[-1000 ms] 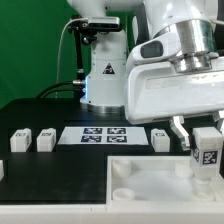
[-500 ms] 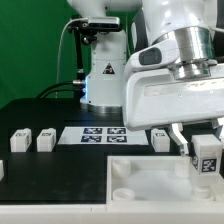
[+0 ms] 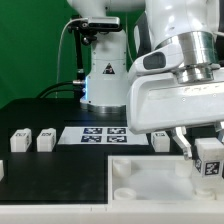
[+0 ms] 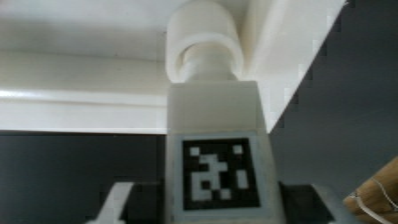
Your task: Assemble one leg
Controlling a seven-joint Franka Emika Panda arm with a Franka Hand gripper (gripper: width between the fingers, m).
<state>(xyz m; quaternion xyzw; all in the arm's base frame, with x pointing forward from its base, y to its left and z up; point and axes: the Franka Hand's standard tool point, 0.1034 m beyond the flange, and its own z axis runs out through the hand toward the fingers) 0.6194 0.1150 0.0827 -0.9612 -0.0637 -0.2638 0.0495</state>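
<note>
The Panda arm's gripper [image 3: 204,150] clasps the leg [image 3: 209,166] upright between its fingers, tag facing the camera, over the near right corner of the large white tray-like part [image 3: 150,195] at the exterior view's right. Behind, on the black table [image 3: 55,190], three more white blocks [image 3: 45,139] flank the marker board [image 3: 100,134], two on its left and one on its right.

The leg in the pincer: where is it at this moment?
The leg is low on the exterior view's right, held upright in the pincer, over the large white part.
</note>
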